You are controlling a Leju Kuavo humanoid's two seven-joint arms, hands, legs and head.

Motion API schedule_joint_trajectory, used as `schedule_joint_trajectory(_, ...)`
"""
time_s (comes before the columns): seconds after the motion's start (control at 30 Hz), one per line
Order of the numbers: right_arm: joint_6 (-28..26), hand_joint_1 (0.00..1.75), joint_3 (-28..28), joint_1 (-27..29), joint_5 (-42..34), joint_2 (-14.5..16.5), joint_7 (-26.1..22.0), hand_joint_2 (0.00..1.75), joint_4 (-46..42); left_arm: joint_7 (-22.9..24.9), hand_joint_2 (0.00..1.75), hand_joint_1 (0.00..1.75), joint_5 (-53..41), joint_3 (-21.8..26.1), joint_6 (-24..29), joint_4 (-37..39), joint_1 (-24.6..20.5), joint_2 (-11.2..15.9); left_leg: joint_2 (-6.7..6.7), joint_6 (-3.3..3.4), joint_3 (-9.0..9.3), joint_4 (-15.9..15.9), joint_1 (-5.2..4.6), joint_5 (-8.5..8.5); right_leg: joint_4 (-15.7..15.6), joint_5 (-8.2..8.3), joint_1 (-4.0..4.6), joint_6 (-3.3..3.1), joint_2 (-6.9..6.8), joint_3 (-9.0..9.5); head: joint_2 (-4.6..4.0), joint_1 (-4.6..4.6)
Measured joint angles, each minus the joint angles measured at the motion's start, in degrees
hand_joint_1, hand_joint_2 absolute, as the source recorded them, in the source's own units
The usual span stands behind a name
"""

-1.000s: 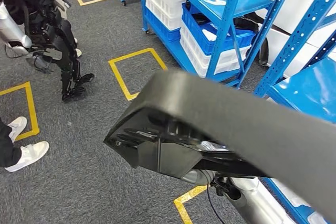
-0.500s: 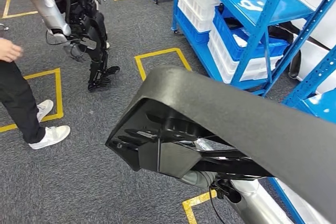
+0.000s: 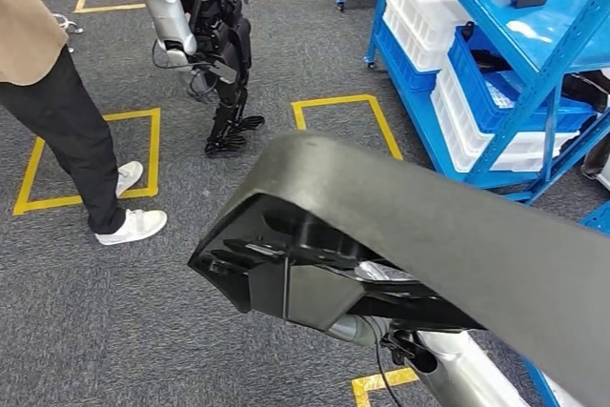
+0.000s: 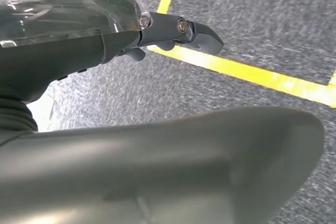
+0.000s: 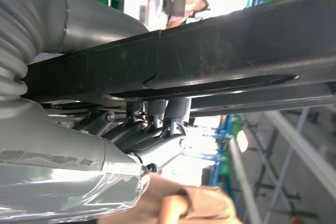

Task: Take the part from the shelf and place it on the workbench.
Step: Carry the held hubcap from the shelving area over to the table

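Fingers (image 5: 158, 114) of my right hand (image 5: 130, 129) curl under the long black part (image 3: 432, 235), gripping it. My left hand (image 4: 118, 30) sits beside it; I can't tell its grip. Blue shelf (image 3: 503, 54) at two o'clock.

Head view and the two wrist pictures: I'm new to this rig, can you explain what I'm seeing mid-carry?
The head view looks down from a humanoid robot's body. The long dark part crossing it is what the robot carries. Beyond it lie grey carpet with yellow floor squares, blue shelving with white bins, another robot and a person. The wrist cameras sit behind each hand: the left hand lies along the part, and the right hand's fingers grip it from beneath.
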Motion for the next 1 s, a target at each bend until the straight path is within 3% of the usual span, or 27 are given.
schedule_joint_trajectory(0.03, -0.1, 1.75, 0.0, -0.1, 0.2, 0.0, -0.1, 1.75, -0.3, 0.0, 1.75, 0.0, 0.0, -0.1, 0.0, 0.0, 0.0, 0.0, -0.5, -0.17, -0.22, 0.0, 0.1, 0.09, -1.3, 0.33, 0.08, -0.21, 0.48, 0.46, 0.0, -0.01)
schedule_joint_trajectory(0.1, -0.4, 1.75, 0.0, -0.2, 0.9, 0.0, -0.4, 1.75, -1.1, -0.2, 1.75, 0.0, 0.0, -0.3, -0.1, 0.0, 0.2, 0.0, -1.45, -0.71, -0.57, -0.1, 0.25, 0.33, -2.0, 0.35, 0.06, -0.35, -0.34, 0.72, 0.0, -0.01)
schedule_joint_trajectory(0.13, -0.6, 1.75, 0.0, -0.3, 1.2, 0.0, -0.6, 1.75, -1.5, -0.4, 1.75, 0.0, 0.0, -0.3, -0.1, 0.0, 0.3, 0.0, -1.18, -0.96, -0.74, 0.1, 0.18, 0.12, -2.5, 0.49, -0.08, -0.49, -0.92, 0.93, 0.0, -0.03)
schedule_joint_trajectory(0.2, -0.8, 1.75, 0.0, -0.3, 1.8, 0.1, -1.1, 1.75, -2.3, -0.6, 1.75, 0.0, 0.0, -0.3, 0.0, 0.0, 0.3, 0.2, 1.05, -1.51, -2.18, 3.1, 0.04, -1.99, -3.3, 0.84, -0.38, -0.72, -2.24, 1.37, 0.0, -0.06)
schedule_joint_trajectory(0.27, -0.9, 1.75, 0.1, -0.1, 2.5, 0.1, -1.6, 1.75, -2.8, -0.5, 1.75, 0.0, 0.0, -0.3, 0.1, 0.0, 0.1, 0.1, 3.58, -2.15, -5.68, 10.5, 0.33, -5.64, -3.4, 0.86, -0.37, -0.83, -3.64, 1.48, 0.0, -0.09)
schedule_joint_trajectory(0.33, -1.0, 1.75, 0.2, 0.2, 3.0, 0.1, -1.9, 1.75, -3.0, -0.3, 1.75, 0.0, 0.0, -0.4, 0.3, 0.0, 0.1, -0.1, 4.39, -2.76, -8.12, 15.7, 0.9, -7.1, -3.4, 0.74, -0.35, -0.72, -4.99, 1.46, 0.0, -0.09)
schedule_joint_trajectory(0.37, -1.0, 1.75, 0.2, 0.3, 3.3, 0.1, -2.1, 1.75, -3.2, -0.2, 1.75, 0.0, 0.0, -0.4, 0.4, -0.1, 0.2, -0.2, 4.64, -3.03, -7.71, 15.0, 1.21, -6.22, -3.3, 0.64, -0.37, -0.58, -5.58, 1.48, 0.0, -0.09)
schedule_joint_trajectory(0.4, -1.0, 1.75, 0.3, 0.4, 3.6, 0.1, -2.3, 1.75, -3.4, -0.2, 1.75, 0.0, 0.0, -0.4, 0.5, -0.1, 0.2, -0.3, 5.05, -3.27, -6.16, 12.1, 1.47, -4.52, -3.2, 0.5, -0.41, -0.37, -6.13, 1.56, 0.0, -0.09)
schedule_joint_trajectory(0.47, -1.1, 1.75, 0.7, 0.5, 4.3, 0.1, -2.7, 1.75, -3.7, -0.3, 1.75, 0.0, 0.0, -0.4, 0.7, -0.1, 0.2, -0.3, 7.03, -3.44, -1.88, 4.1, 1.61, -1.25, -2.9, 0.05, -0.32, 0.28, -7.13, 1.78, 0.0, -0.11)
schedule_joint_trajectory(0.53, -1.3, 1.75, 1.1, 0.7, 4.8, 0.1, -3.1, 1.75, -3.9, -0.4, 1.75, 0.0, 0.0, -0.4, 0.8, -0.1, 0.1, -0.5, 8.12, -2.77, 0.11, 0.2, 1.29, -0.35, -2.7, -0.31, -0.09, 0.96, -7.89, 1.96, 0.0, -0.1)
schedule_joint_trajectory(0.6, -1.5, 1.75, 1.4, 0.8, 5.1, 0.1, -3.3, 1.75, -3.9, -0.5, 1.75, 0.0, 0.0, -0.4, 0.9, -0.1, 0.2, -0.6, 7.22, -1.8, -0.01, 0.1, 0.95, -0.45, -2.7, -0.46, -0.15, 1.48, -8.63, 2.14, 0.0, -0.09)
schedule_joint_trajectory(0.63, -1.5, 1.75, 1.5, 0.9, 5.2, 0.0, -3.5, 1.75, -3.9, -0.5, 1.75, 0.0, 0.0, -0.4, 0.9, -0.1, 0.3, -0.6, 6.79, -1.41, -0.02, 0.1, 0.9, -0.37, -2.5, -0.8, -0.34, 1.76, -8.58, 2.2, 0.0, -0.09)
schedule_joint_trajectory(0.7, -1.6, 1.75, 1.7, 1.1, 5.2, -0.1, -3.6, 1.75, -3.9, -0.5, 1.75, 0.0, 0.0, -0.4, 1.1, -0.1, 0.3, -0.6, 5.89, -0.66, -0.01, -0.1, 0.91, -0.16, 0.5, -3.1, -0.69, 2.11, -6.87, 1.11, 0.0, -0.11)
schedule_joint_trajectory(0.8, -1.5, 1.75, 2.0, 1.4, 5.1, -0.5, -3.8, 1.75, -3.9, -0.4, 1.75, 0.0, 0.0, -0.4, 1.4, -0.1, 0.2, -0.7, 4.26, -0.05, -0.07, -0.1, 0.64, -0.05, 12.3, -8.64, -0.77, 1.99, -3.95, -4.28, 0.0, -0.11)
schedule_joint_trajectory(0.83, -1.4, 1.75, 2.1, 1.6, 5.2, -0.7, -3.9, 1.75, -3.9, -0.3, 1.75, 0.0, 0.0, -0.4, 1.5, -0.1, 0.2, -0.8, 3.6, 0.01, -0.07, -0.1, 0.48, -0.03, 14.8, -9.1, -0.7, 1.85, -3.69, -5.62, 0.0, -0.11)
schedule_joint_trajectory(0.87, -1.4, 1.75, 2.3, 1.7, 5.2, -0.7, -4.0, 1.75, -3.9, -0.3, 1.75, 0.0, 0.0, -0.3, 1.6, -0.1, 0.2, -0.9, 2.92, 0.05, -0.03, -0.1, 0.35, -0.01, 15.1, -8.4, -0.61, 1.64, -3.51, -5.94, 0.0, -0.11)
schedule_joint_trajectory(0.9, -1.4, 1.75, 2.5, 1.8, 5.3, -0.8, -4.1, 1.75, -3.9, -0.3, 1.75, 0.0, 0.0, -0.3, 1.7, -0.1, 0.3, -0.9, 2.22, 0.07, 0.05, -0.1, 0.27, 0.0, 12.8, -6.56, -0.47, 1.37, -3.24, -5.06, 0.0, -0.11)
schedule_joint_trajectory(0.97, -1.4, 1.75, 2.8, 1.8, 5.5, -0.9, -4.3, 1.75, -4.0, -0.3, 1.75, 0.0, 0.0, -0.3, 1.9, -0.1, 0.2, -1.0, 0.88, 0.04, 0.23, 0.0, 0.18, 0.01, 4.5, -2.09, -0.2, 0.71, -1.39, -1.44, 0.0, -0.12)
schedule_joint_trajectory(1.0, -1.4, 1.75, 2.8, 1.9, 5.6, -0.9, -4.4, 1.75, -4.1, -0.3, 1.75, 0.0, 0.0, -0.2, 1.9, -0.2, 0.2, -1.1, 0.28, -0.01, 0.23, 0.0, 0.14, 0.03, 1.0, -0.66, -0.15, 0.5, -0.39, 0.09, 0.0, -0.12)
